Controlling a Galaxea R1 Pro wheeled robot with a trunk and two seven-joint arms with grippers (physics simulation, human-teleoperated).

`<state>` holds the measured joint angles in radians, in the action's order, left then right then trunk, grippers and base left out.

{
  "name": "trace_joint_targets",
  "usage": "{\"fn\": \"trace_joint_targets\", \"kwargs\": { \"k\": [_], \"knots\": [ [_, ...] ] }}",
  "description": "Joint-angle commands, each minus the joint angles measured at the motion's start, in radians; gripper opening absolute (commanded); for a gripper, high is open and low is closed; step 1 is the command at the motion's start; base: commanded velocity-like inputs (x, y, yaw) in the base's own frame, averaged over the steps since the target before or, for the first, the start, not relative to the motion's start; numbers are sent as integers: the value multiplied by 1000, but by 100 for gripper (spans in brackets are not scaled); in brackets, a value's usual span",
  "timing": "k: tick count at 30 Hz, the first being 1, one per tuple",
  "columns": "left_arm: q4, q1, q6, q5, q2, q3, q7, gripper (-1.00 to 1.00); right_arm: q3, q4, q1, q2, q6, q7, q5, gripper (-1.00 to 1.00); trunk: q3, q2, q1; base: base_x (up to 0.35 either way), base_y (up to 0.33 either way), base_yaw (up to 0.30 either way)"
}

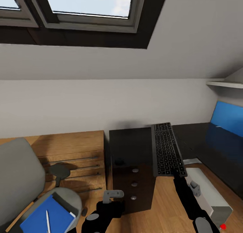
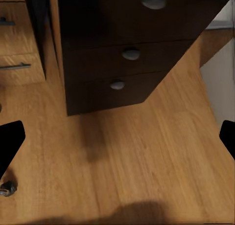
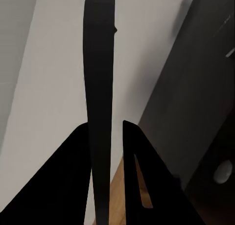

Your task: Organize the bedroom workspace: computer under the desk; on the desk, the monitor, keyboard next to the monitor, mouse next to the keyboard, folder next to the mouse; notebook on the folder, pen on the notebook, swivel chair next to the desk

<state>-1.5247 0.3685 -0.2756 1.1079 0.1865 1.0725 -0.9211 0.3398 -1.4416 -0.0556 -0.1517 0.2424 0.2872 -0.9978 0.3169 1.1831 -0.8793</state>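
Two jaws are in play, and ours on the right gripper (image 1: 178,174) are closed on the near short end of the keyboard (image 1: 167,149), which the right wrist view shows edge-on as a thin dark blade (image 3: 100,112) pinched between the fingers. The keyboard's long axis runs away from us, straight on from the right arm toward the back wall, and it looks to lie along the right part of the counter (image 1: 131,141) above the drawer unit (image 1: 133,185) with its round knobs, though we cannot tell whether it rests there or is held just clear. The coming move, we judge, turns on swinging that long axis round toward the monitor (image 1: 226,123), which stands to the right on the other wing of the counter, well apart from the keyboard's far end. The left gripper (image 1: 113,194) hangs low in front of the drawers, spread wide with nothing between the fingertips (image 2: 11,142), above the plank floor. Farther left, the folder (image 1: 47,216) lies on the swivel chair (image 1: 20,179) with the pen (image 1: 47,221) on it; the computer (image 1: 211,196) sits on the floor by our right arm.
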Motion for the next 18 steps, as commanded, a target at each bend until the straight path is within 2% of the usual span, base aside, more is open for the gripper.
{"fn": "trace_joint_targets", "kwargs": {
  "k": [1, 18],
  "knots": [
    [-1, 1, -4, 4, 0, 1, -5, 100, 4, 0, -1, -2, 10, 5, -12, -100, 1, 1, 0, 2, 118, -270],
    [0, 1, -5, 6, -1, 1, -5, 100, 5, 0, -1, -2, 11, 4, -12, -100, 1, 1, 0, 0, 8, -284]
  ]
}}
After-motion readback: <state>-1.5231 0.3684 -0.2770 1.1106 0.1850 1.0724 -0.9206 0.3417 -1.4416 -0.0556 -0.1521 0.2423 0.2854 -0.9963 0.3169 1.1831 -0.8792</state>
